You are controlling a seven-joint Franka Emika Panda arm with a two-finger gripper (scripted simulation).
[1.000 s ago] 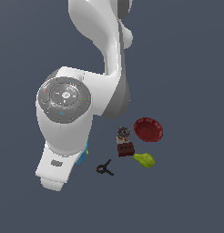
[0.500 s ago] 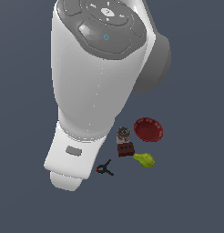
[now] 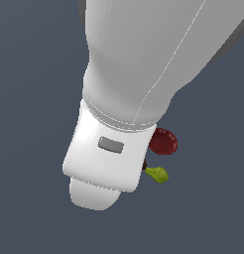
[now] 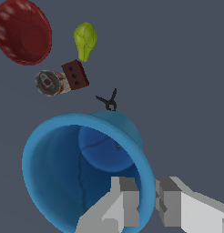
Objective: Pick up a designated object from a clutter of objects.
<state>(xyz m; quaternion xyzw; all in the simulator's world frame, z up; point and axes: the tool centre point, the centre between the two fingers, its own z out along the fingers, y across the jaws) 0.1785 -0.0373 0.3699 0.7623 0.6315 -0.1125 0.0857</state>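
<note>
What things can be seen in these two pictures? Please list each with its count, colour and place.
blue cup: 1, bright blue, tilted, closest to the wrist camera, rim between the claw fingers
black clamp: 1, black, just beyond the cup
dark-red brick: 1, dark red, touching the can
small can: 1, grey, standing upright
green pear: 1, yellow-green, beside the bowl
red bowl: 1, red, farthest
arm: 1, white, fills the exterior view
claw: 1, grey, on the cup rim
</note>
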